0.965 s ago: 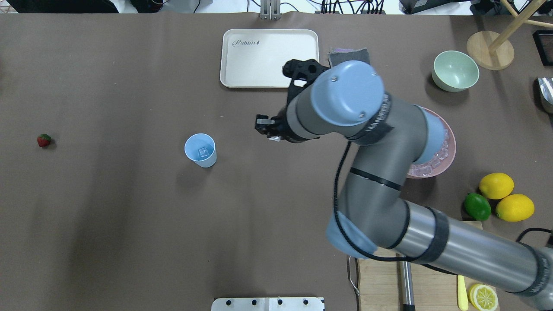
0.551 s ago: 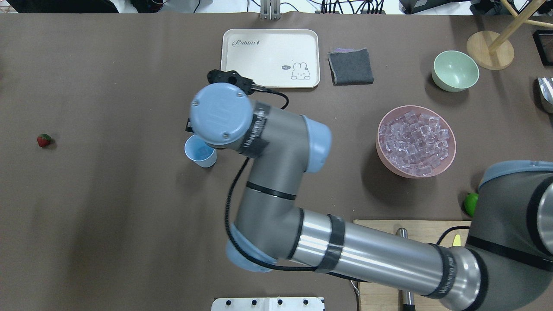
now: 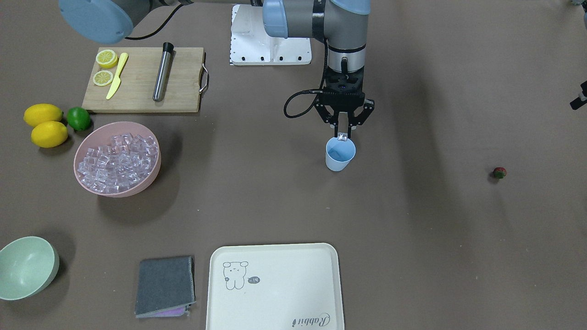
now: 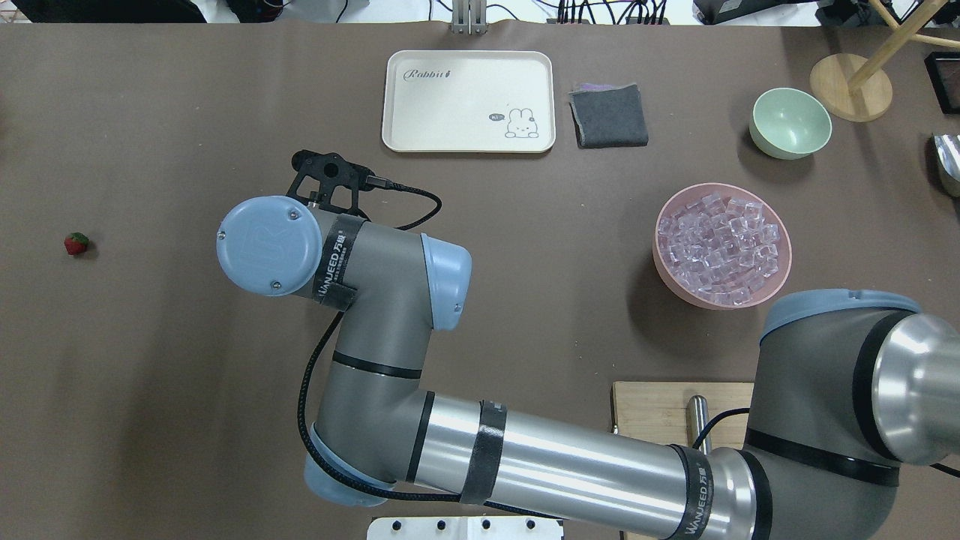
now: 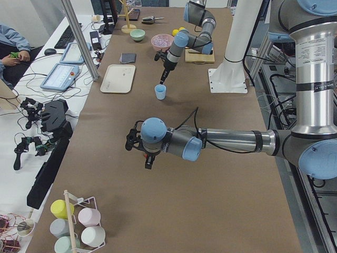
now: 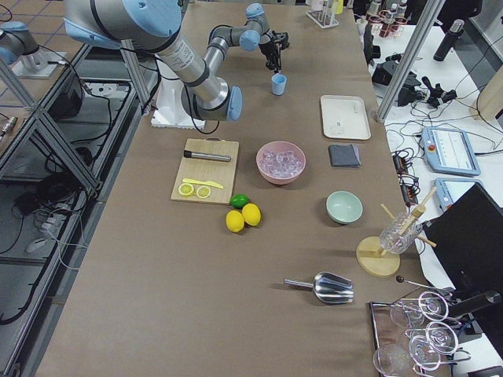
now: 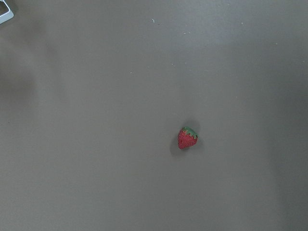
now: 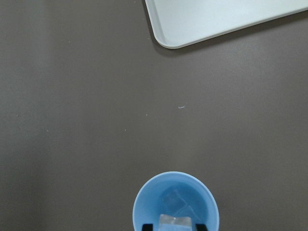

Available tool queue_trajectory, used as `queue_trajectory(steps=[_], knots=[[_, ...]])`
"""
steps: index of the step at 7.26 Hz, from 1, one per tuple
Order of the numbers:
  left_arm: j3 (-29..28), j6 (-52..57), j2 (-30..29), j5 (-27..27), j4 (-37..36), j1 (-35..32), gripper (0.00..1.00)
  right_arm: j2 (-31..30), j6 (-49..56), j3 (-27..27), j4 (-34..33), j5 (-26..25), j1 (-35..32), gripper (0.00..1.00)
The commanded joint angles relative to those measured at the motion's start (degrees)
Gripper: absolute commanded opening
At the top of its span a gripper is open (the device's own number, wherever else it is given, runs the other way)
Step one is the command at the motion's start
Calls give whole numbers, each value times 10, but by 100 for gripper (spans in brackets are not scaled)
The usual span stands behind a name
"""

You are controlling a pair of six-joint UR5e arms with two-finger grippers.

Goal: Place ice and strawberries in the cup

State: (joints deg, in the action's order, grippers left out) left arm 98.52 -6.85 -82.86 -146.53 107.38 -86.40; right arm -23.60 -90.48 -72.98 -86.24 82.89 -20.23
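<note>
The light-blue cup (image 3: 340, 155) is standing mid-tabletop with ice (image 8: 175, 201) lying inside. An ice cube (image 8: 174, 222) is being gripped just above its rim by the right tool (image 3: 342, 134), narrowed onto it. The strawberry (image 7: 187, 138) is lying well apart on the tabletop. "Rabbit" is printed on the cream tray (image 4: 469, 101), "WANJEED" on the right arm's band (image 4: 330, 264). In the overhead view the cup is being hidden by that arm. The left tool (image 5: 149, 161) is being seen only side-on; its opening cannot be told.
</note>
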Motion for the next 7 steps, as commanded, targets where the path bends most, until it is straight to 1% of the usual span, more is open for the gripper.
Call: queue_trajectory(steps=[1, 2, 3, 4, 5, 6, 7], knots=[[-1, 0, 1, -1, -1, 0, 98, -11, 0, -15, 4, -13, 1, 100], [-1, 0, 1, -1, -1, 0, 98, -14, 1, -30, 0, -2, -5, 100], [0, 2, 0, 0, 1, -1, 98, -36, 1, -60, -22, 53, -28, 100], [3, 0, 0, 5, 39, 0, 98, -63, 13, -96, -77, 76, -52, 100], [-1, -14, 1, 7, 65, 0, 98, -105, 49, -141, -115, 76, -61, 100], [7, -28, -6, 5, 83, 0, 98, -209, 88, -241, -111, 84, -74, 100], [1, -36, -13, 5, 87, 25, 98, -308, 175, -315, -66, 118, -107, 100]])
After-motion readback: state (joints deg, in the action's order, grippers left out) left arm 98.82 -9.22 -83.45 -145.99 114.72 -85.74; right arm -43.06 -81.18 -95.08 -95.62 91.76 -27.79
